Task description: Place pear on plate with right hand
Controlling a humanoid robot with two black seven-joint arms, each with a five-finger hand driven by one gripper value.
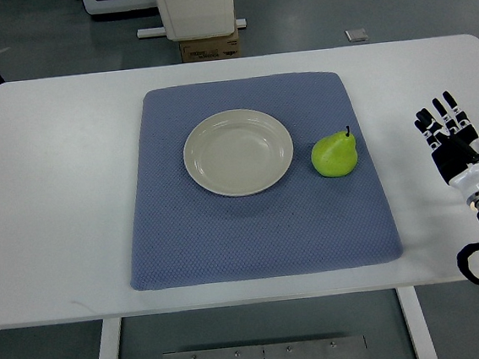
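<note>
Right hand (449, 135) over counter (55, 206), right of the mat, fingers spread, empty. Pear (335, 155) upright on blue mat (262, 237), just right of the bare plate (238, 152), not touching.

One green pear (335, 155) is counted at three o'clock of one beige plate (238, 152). One blue mat (261, 228) is seen on one white table (55, 206). One robot hand (449, 135), the right, is seen at three o'clock.
</note>
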